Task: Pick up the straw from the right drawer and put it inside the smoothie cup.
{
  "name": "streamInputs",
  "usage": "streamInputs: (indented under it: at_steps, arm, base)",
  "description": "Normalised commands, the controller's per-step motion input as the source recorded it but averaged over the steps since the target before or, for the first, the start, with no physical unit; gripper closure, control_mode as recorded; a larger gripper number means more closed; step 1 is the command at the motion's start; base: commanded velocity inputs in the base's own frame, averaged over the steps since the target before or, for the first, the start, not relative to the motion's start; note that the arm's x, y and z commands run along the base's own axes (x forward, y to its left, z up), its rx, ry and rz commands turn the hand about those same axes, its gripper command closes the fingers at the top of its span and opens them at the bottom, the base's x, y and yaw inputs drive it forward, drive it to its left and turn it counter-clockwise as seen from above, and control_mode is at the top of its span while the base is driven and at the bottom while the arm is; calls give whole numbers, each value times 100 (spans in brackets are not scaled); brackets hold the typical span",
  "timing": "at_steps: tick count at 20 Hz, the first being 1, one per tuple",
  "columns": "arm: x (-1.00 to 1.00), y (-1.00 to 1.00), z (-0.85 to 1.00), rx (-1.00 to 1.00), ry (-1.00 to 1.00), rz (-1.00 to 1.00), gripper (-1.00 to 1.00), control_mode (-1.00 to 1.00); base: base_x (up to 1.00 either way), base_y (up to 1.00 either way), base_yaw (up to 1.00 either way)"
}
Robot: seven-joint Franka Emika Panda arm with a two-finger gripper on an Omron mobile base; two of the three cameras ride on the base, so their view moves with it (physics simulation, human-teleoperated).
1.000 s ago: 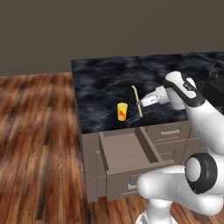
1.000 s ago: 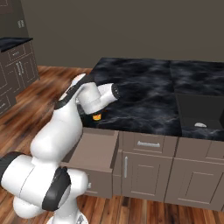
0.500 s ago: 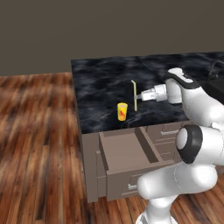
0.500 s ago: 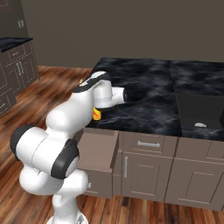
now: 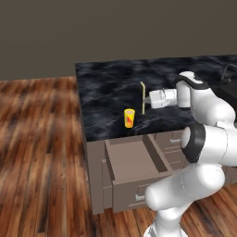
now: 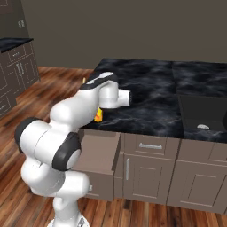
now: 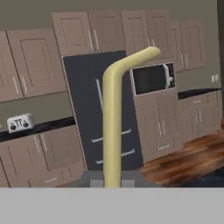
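Note:
My gripper point(image 5: 145, 99) is shut on the straw point(image 5: 143, 97), a thin pale tan stick held nearly upright above the black marble counter point(image 5: 106, 88). Its bent top end fills the middle of the hand view, the straw point(image 7: 112, 127) rising between the fingertips. The smoothie cup point(image 5: 129, 118), small and yellow-orange with a red mark, stands on the counter near its front edge, left of and below the straw. A sliver of the cup point(image 6: 99, 115) peeks out behind my arm. The right drawer point(image 5: 134, 166) is pulled out below the counter, its box bare inside.
Matching grey-brown drawer fronts point(image 6: 150, 146) and cabinet doors run under the counter. A dark sink point(image 6: 204, 115) sits at the counter's right end. Wood floor point(image 5: 41, 152) lies to the left. Far cabinets, a dark fridge point(image 7: 98, 109) and a toaster point(image 7: 19, 123) appear ahead of the hand.
The gripper has swung up and to the right with the straw, which now stands straighter and higher above the counter, further from the cup. The arm's elbow has risen further from the base.

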Motion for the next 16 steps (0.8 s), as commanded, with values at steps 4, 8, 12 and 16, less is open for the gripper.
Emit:
streamInputs:
  at_steps: [4,8,12,16]
  arm:
    - [18,0,0,0,-23,0,100,-100]
    - [26,0,-2,0,-4,0,100,-100]
    - [37,0,-9,0,0,0,100,-100]
    - [37,0,-18,0,0,0,100,-100]
  base:
    - [0,0,0]
    - [0,0,0]
    - [0,0,0]
    - [0,0,0]
